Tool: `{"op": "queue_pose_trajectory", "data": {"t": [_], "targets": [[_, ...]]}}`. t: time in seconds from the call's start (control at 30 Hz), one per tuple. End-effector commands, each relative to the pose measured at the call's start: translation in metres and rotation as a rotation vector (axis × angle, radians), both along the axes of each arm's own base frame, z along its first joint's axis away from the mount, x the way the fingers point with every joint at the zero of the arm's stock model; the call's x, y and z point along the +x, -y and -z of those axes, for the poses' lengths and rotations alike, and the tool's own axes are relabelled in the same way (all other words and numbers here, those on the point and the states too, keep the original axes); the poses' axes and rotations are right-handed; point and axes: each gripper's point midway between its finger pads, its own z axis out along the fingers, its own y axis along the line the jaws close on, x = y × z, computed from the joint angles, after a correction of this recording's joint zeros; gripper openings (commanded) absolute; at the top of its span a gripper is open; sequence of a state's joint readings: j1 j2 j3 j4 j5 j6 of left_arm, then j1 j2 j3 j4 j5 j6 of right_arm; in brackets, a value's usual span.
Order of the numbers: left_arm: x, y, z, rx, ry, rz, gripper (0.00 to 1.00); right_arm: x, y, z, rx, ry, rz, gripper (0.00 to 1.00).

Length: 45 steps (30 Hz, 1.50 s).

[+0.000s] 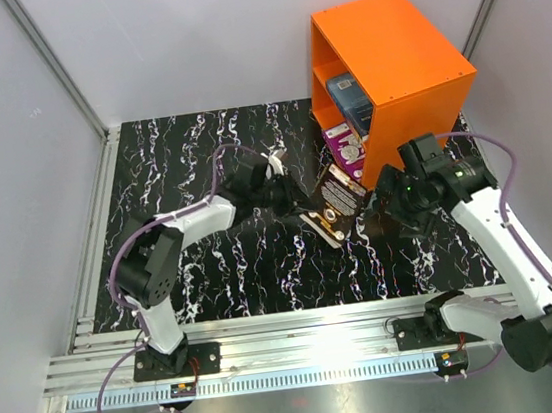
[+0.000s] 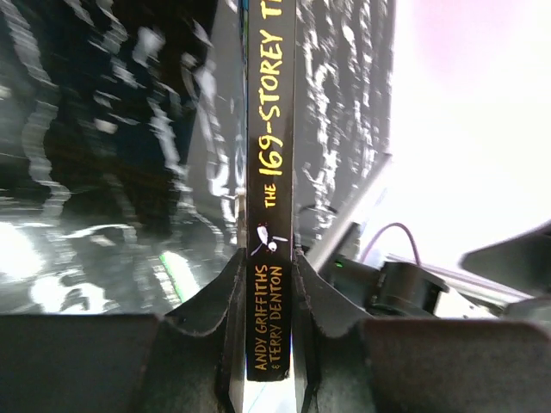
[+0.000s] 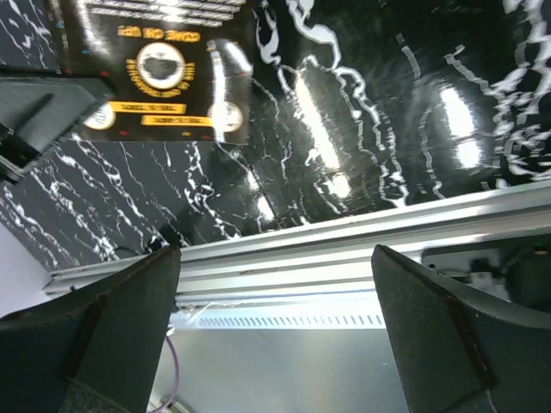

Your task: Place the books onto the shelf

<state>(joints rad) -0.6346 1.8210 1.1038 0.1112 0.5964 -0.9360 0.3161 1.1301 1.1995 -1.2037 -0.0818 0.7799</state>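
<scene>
black marbled table (image 1: 214,275) | left gripper (image 2: 268,262) pinching black book (image 2: 271,129) by spine, holding it on edge for sliding in | right gripper (image 3: 275,258) standing wide apart, gripping nothing, beside book | orange shelf (image 1: 397,45) just beyond, grey-blue book (image 1: 348,95) sitting inside

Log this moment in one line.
left gripper: shut on black book | right gripper: open, empty | shelf: grey-blue book upper, purple book lower

the orange shelf (image 1: 394,56) stands at the far right, its open side facing left. a grey-blue book (image 1: 348,99) stands in its upper compartment and a purple-backed book (image 1: 346,147) in the lower. the black book (image 1: 339,202), with a gold emblem and a yellow-lettered spine, is tilted just in front of the shelf, pinched at the spine by the left gripper (image 2: 269,258).
</scene>
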Motion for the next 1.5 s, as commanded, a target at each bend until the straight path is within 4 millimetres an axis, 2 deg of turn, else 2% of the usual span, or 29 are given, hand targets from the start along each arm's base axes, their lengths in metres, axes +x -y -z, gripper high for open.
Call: {"op": "queue_pose_trajectory", "data": {"t": [0.0,0.13,0.2,0.3,0.33,0.5,0.57,0.6,0.63,0.77,0.8,0.83,0.9,0.93,1.0,1.03,1.07,1.1,1.13,1.17,1.2,1.23,1.27,1.33,1.37,1.4,1.47], "targets": [[0.030,-0.025,-0.042,0.034,0.180,-0.009,0.00,-0.022,0.028,-0.012,-0.128,-0.014,0.011,1.00],[0.054,-0.041,-0.063,-0.008,0.215,-0.047,0.00,-0.028,0.037,-0.017,-0.167,-0.007,0.014,1.00],[0.070,-0.044,-0.082,-0.076,0.240,-0.076,0.00,-0.030,0.042,-0.018,-0.195,-0.014,0.013,1.00],[0.087,-0.042,-0.098,-0.164,0.251,-0.095,0.00,-0.030,0.046,-0.021,-0.215,-0.010,0.015,1.00],[0.093,-0.038,-0.112,-0.211,0.291,-0.090,0.00,-0.030,0.046,-0.022,-0.217,-0.007,0.013,1.00],[0.102,-0.029,-0.128,-0.304,0.278,-0.068,0.00,-0.033,0.053,-0.022,-0.253,-0.014,0.014,1.00],[0.106,-0.027,-0.129,-0.308,0.277,-0.072,0.00,-0.033,0.056,-0.023,-0.264,-0.014,0.016,1.00],[0.113,-0.026,-0.121,-0.299,0.265,-0.092,0.00,-0.034,0.056,-0.023,-0.266,-0.015,0.013,1.00],[0.118,-0.025,-0.122,-0.313,0.259,-0.112,0.00,-0.034,0.056,-0.023,-0.267,-0.012,0.013,1.00],[0.139,-0.012,-0.115,-0.321,0.232,-0.161,0.00,-0.032,0.059,-0.025,-0.284,-0.015,0.013,1.00],[0.150,-0.006,-0.120,-0.322,0.248,-0.170,0.00,-0.032,0.058,-0.026,-0.283,-0.014,0.013,1.00],[0.153,-0.003,-0.112,-0.290,0.231,-0.170,0.00,-0.032,0.059,-0.026,-0.287,-0.016,0.014,1.00],[0.161,0.004,-0.119,-0.290,0.248,-0.182,0.00,-0.032,0.060,-0.025,-0.291,-0.016,0.012,1.00],[0.167,0.006,-0.112,-0.290,0.241,-0.195,0.00,-0.032,0.060,-0.025,-0.290,-0.017,0.010,1.00],[0.176,0.010,-0.109,-0.321,0.211,-0.246,0.00,-0.033,0.059,-0.022,-0.287,-0.024,0.010,1.00],[0.182,0.010,-0.115,-0.358,0.231,-0.269,0.00,-0.033,0.059,-0.021,-0.286,-0.024,0.008,1.00],[0.186,0.014,-0.108,-0.378,0.187,-0.302,0.00,-0.033,0.058,-0.020,-0.281,-0.029,0.008,1.00],[0.196,0.013,-0.112,-0.392,0.203,-0.369,0.00,-0.032,0.056,-0.019,-0.276,-0.029,0.007,1.00],[0.199,0.011,-0.110,-0.401,0.195,-0.422,0.00,-0.033,0.056,-0.017,-0.276,-0.038,0.005,1.00],[0.197,0.015,-0.120,-0.403,0.206,-0.458,0.00,-0.033,0.056,-0.017,-0.275,-0.042,0.006,1.00],[0.206,0.013,-0.121,-0.386,0.214,-0.531,0.00,-0.034,0.056,-0.016,-0.275,-0.045,0.008,1.00],[0.207,0.016,-0.116,-0.352,0.200,-0.553,0.00,-0.035,0.056,-0.015,-0.274,-0.046,0.007,1.00],[0.204,0.028,-0.128,-0.356,0.210,-0.560,0.00,-0.035,0.056,-0.015,-0.273,-0.045,0.006,1.00],[0.209,0.032,-0.114,-0.260,0.177,-0.653,0.00,-0.037,0.055,-0.011,-0.269,-0.057,0.006,1.00],[0.204,0.048,-0.126,-0.265,0.185,-0.654,0.00,-0.039,0.055,-0.010,-0.265,-0.063,0.003,1.00],[0.210,0.053,-0.116,-0.233,0.181,-0.700,0.00,-0.039,0.054,-0.008,-0.263,-0.070,0.002,1.00],[0.202,0.072,-0.095,-0.169,0.124,-0.706,0.00,-0.040,0.053,-0.006,-0.257,-0.075,-0.002,1.00]]}}
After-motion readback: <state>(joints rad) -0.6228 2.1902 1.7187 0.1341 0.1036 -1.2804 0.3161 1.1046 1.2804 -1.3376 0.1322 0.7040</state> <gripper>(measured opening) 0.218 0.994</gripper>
